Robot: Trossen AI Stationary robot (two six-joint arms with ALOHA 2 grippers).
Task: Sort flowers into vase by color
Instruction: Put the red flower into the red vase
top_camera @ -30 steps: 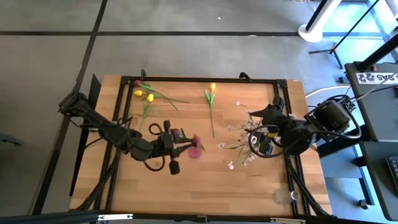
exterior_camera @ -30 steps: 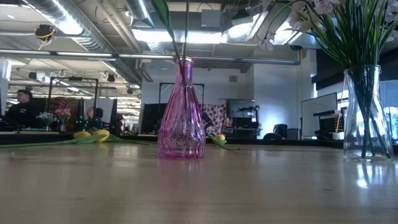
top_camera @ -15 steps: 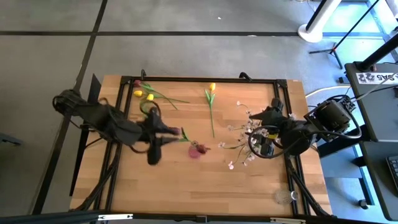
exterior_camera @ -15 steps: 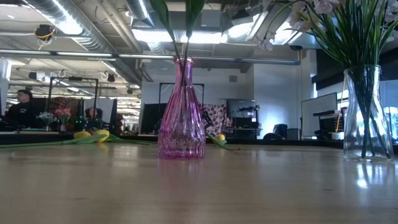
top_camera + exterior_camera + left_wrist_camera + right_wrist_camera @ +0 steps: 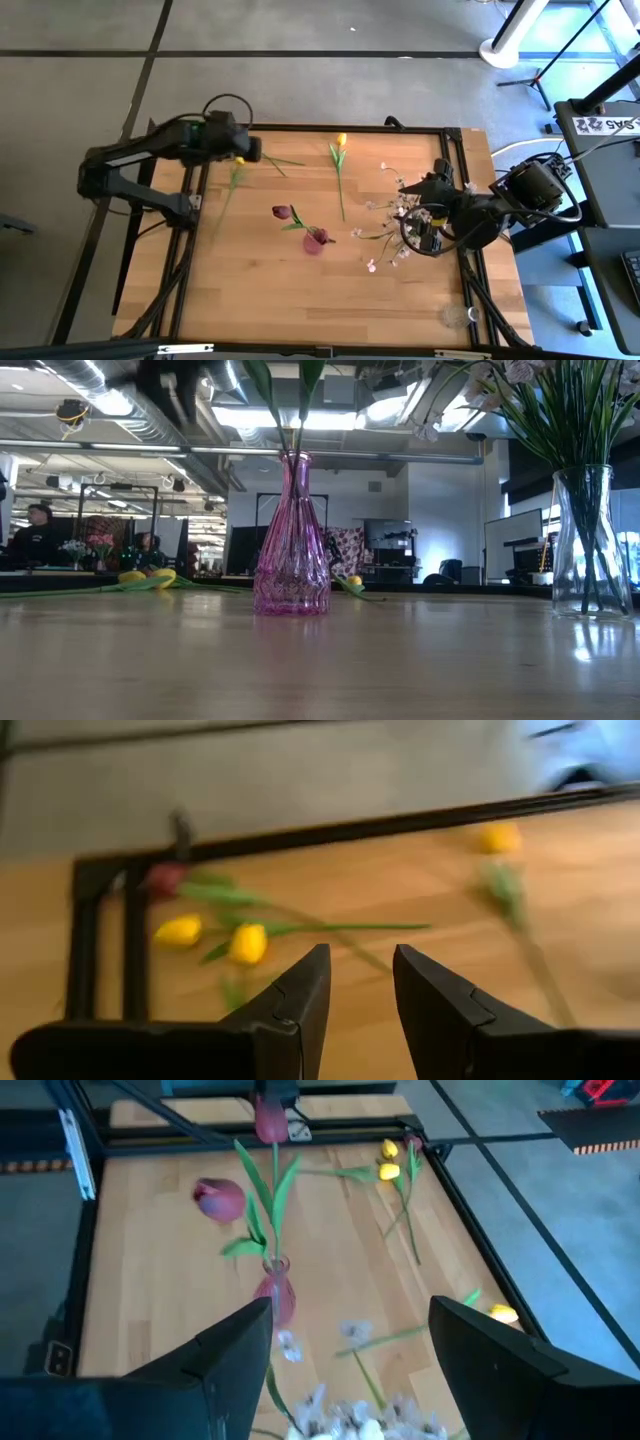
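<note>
Pink glass vase [image 5: 314, 243] stands mid-bench on a narrow base with two maroon tulips [image 5: 283, 212] leaning out on long stems; a knock from either arm would likely tip it. The left claw [image 5: 247, 150], fingers parted and empty, hangs over the far-left corner of the bench [image 5: 300, 300] above a tangled group: two yellow tulips [image 5: 213, 937] and one maroon tulip [image 5: 165, 878] with crossing stems. Risk: a careless pinch lifts two stems together, or takes the wrong colour. A further yellow tulip [image 5: 340, 142] lies alone at far centre. White-pink blossom sprays [image 5: 385, 235] fill a clear vase [image 5: 586, 540] on the right, directly under the right claw [image 5: 412, 185], which waits open and empty. Stems are thin, green and limp-looking.
</note>
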